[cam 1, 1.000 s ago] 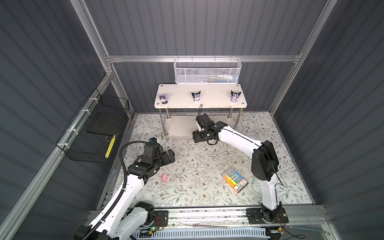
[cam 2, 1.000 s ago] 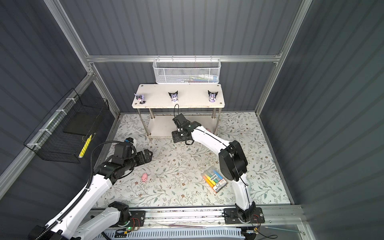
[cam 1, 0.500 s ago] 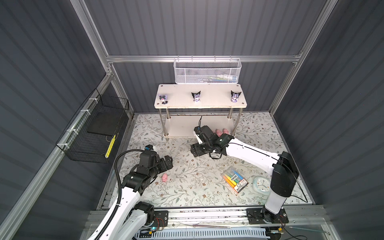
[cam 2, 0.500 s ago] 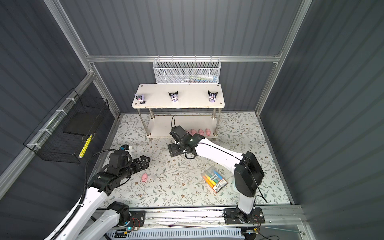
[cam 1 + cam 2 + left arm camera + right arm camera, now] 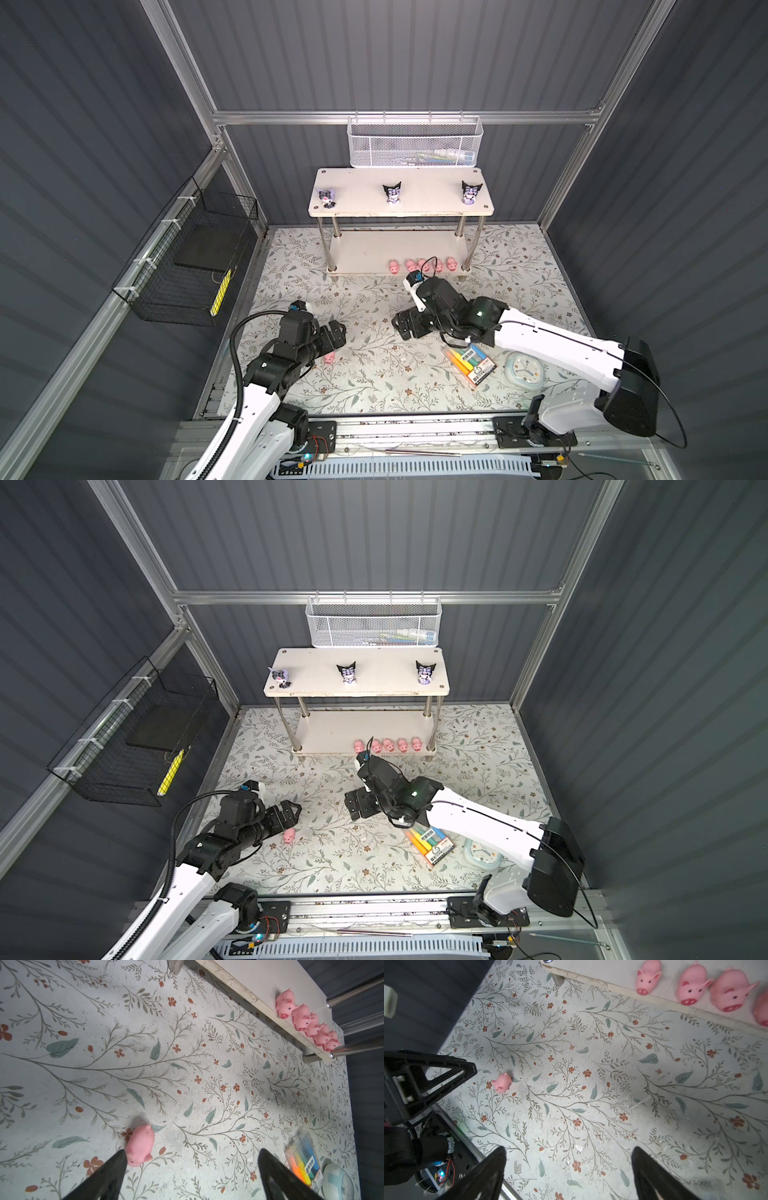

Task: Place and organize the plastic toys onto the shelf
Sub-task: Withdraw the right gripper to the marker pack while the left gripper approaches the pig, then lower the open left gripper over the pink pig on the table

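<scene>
Now | my left claw (image 5: pixel 192 1152) spread, empty | loose pig (image 5: pixel 140 1142) on mat (image 5: pixel 207 1084) just beside one fingertip (image 5: pixel 116 1163) | my right claw (image 5: pixel 569 1149) spread, empty | five pigs (image 5: pixel 691 987) in row on shelf (image 5: pixel 602 970) lower board, ahead of right claw | three figurines (image 5: pixel 392 193) on top board beyond

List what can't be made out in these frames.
- white mesh basket contents: too small, screened by mesh, both top views.
- clock: partly under the right arm, a top view.
- pig at the row's end: cut off by the frame edge, right wrist view.
- yellow item in the black wire basket: too small.
</scene>
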Available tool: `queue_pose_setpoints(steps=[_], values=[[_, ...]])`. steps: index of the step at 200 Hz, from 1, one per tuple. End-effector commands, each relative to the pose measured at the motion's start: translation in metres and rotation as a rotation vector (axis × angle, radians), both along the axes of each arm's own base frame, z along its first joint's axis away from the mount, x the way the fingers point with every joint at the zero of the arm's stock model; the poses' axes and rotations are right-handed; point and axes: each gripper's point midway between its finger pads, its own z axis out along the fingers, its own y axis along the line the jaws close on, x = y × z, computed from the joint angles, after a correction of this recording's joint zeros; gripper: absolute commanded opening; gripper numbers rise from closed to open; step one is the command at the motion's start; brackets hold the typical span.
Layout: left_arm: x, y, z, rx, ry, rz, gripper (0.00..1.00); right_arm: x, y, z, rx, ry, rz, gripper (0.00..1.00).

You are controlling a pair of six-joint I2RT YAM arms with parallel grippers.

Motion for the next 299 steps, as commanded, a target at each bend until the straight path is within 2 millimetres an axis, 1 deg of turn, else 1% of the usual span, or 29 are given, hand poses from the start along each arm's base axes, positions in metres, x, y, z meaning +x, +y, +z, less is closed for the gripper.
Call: queue_pose_setpoints(steps=[1,31,54,71,114,122,124,127,143,170,191,209,217,228,247,263,275,290,299], values=[[-0.008,0.0,-0.009,-0.016,0.029,0.005,0.98,-0.006,-0.01,-0.001,0.035,0.0,-0.041,0.96],[-0.014,0.002,-0.024,-0.023,0.06,0.022,0.97,-0.017,-0.022,-0.01,0.037,0.012,-0.053,0.99],[-0.019,0.003,-0.041,-0.026,0.092,0.038,0.97,-0.023,-0.026,-0.009,0.051,0.01,-0.051,0.99],[-0.021,0.004,-0.049,-0.027,0.102,0.044,0.96,-0.026,-0.029,-0.007,0.059,0.006,-0.052,0.99],[-0.021,0.008,-0.06,0.01,0.128,0.055,0.96,-0.031,-0.04,0.005,0.086,-0.018,-0.072,0.99],[-0.022,0.009,-0.062,0.014,0.136,0.056,0.96,-0.03,-0.042,0.003,0.073,-0.02,-0.075,0.99],[-0.021,0.009,-0.063,0.015,0.137,0.056,0.96,-0.031,-0.045,0.011,0.091,-0.034,-0.075,0.99],[-0.021,0.008,-0.064,0.015,0.139,0.056,0.96,-0.032,-0.046,0.014,0.097,-0.042,-0.076,0.99],[-0.02,0.008,-0.068,0.017,0.149,0.061,0.96,-0.032,-0.052,0.023,0.098,-0.07,-0.075,0.99],[-0.019,0.009,-0.077,0.033,0.164,0.063,0.96,-0.03,-0.056,0.025,0.097,-0.085,-0.072,0.99],[-0.019,0.007,-0.081,0.037,0.167,0.062,0.96,-0.029,-0.054,0.024,0.12,-0.08,-0.066,0.99],[-0.019,0.008,-0.084,0.054,0.167,0.062,0.95,-0.03,-0.051,0.02,0.152,-0.053,-0.052,0.99],[-0.019,0.008,-0.083,0.063,0.163,0.064,0.95,-0.03,-0.046,0.023,0.185,-0.052,-0.041,0.99],[-0.018,0.009,-0.08,0.078,0.16,0.06,0.95,-0.03,-0.046,0.022,0.191,-0.048,-0.035,0.99],[-0.017,0.009,-0.073,0.099,0.159,0.046,0.96,-0.029,-0.052,0.022,0.189,-0.063,-0.047,0.99],[-0.018,0.008,-0.077,0.104,0.178,0.04,0.95,-0.028,-0.058,0.023,0.213,-0.073,-0.062,0.99],[-0.019,0.008,-0.081,0.113,0.195,0.044,0.92,-0.026,-0.062,0.025,0.239,-0.072,-0.065,0.99],[-0.02,0.007,-0.086,0.12,0.203,0.047,0.86,-0.023,-0.068,0.029,0.255,-0.068,-0.069,0.99],[-0.02,0.006,-0.086,0.124,0.203,0.044,0.85,-0.02,-0.071,0.03,0.25,-0.066,-0.075,0.99]])
